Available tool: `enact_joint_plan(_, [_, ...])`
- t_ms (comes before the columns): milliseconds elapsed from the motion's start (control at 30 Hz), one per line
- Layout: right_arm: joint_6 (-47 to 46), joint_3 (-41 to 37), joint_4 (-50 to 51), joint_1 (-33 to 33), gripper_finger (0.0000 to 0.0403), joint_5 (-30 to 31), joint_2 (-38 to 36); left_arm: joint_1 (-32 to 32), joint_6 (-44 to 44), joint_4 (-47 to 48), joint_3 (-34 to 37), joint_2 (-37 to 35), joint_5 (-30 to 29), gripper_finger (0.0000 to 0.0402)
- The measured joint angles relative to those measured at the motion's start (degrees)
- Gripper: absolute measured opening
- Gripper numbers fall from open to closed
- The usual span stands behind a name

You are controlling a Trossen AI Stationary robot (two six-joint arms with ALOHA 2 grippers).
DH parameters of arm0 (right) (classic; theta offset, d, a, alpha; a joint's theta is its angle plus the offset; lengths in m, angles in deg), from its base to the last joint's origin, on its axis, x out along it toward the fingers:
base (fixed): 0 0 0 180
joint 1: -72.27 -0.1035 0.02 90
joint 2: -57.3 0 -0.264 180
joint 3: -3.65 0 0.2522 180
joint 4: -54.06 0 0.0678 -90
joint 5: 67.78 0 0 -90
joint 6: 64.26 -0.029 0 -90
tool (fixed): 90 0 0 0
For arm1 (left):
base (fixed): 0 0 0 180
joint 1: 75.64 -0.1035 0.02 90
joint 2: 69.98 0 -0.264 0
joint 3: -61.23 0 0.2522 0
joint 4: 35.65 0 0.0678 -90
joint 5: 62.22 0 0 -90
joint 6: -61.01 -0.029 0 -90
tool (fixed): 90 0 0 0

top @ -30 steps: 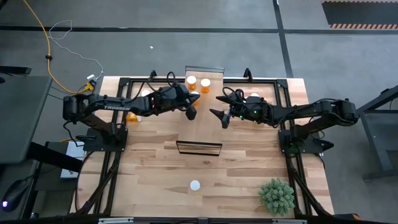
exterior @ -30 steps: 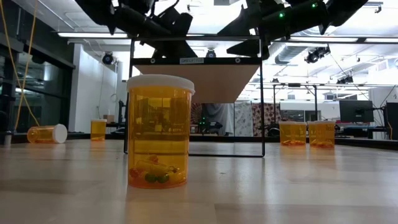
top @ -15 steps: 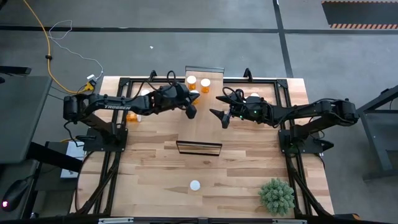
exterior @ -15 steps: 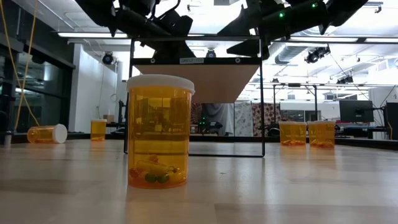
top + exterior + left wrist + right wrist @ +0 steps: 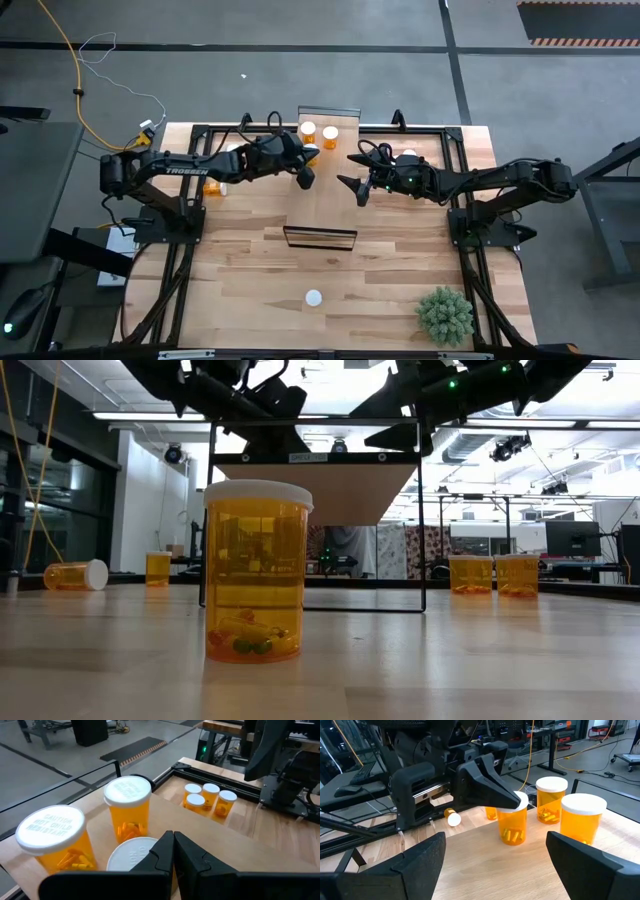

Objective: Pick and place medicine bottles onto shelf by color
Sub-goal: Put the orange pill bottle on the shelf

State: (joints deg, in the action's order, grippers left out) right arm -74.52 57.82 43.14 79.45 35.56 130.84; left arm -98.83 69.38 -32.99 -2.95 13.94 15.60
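In the low view, nearest the camera, one pill bottle (image 5: 257, 571) stood upright at left of centre, a translucent orange cylinder with a round white cap and a few pills at its bottom. Behind it stood the shelf (image 5: 318, 490), a light-wood board on a thin dark metal frame, with three capped bottles on it. Farther back, a bottle lay on its side at far left (image 5: 76, 574), and two more stood at right (image 5: 493, 574). In the upper middle of the high view, the left gripper (image 5: 305, 178) hung with fingers pressed together, holding nothing, just beside a bottle (image 5: 311, 153); in its wrist view two capped bottles (image 5: 128, 807) stood beyond that one. The right gripper (image 5: 361, 188) faced it from the right, fingers spread wide and empty, near the same cluster. The step came with three bottles already placed on the shelf: the next move would probably be for the empty left gripper to draw back to the left, away from them, while the right stayed still.
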Motion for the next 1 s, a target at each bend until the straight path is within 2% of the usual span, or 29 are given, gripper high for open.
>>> enact_joint_plan(333, [0.02, 0.0, 0.0, 0.0, 0.0337, 0.0, 0.0, -0.06, -0.24, -3.46, 0.39, -0.77, -0.52, 0.0])
enact_joint_plan(633, [0.04, 0.0, -0.02, 0.0, 0.0337, 0.0, 0.0, -0.06, -0.51, -4.58, 0.45, -5.5, -0.45, 0.0])
enact_joint_plan(867, [0.22, 0.0, -0.02, 0.0, 0.0337, 0.0, 0.0, 0.76, -3.46, 0.67, 0.85, -14.33, 4.17, 0.0])
enact_joint_plan(1000, [1.33, 0.0, -0.02, 0.0, 0.0337, 0.0, 0.0, 3.79, -4.51, -0.43, 7.06, -21.89, 5.06, 0.0])
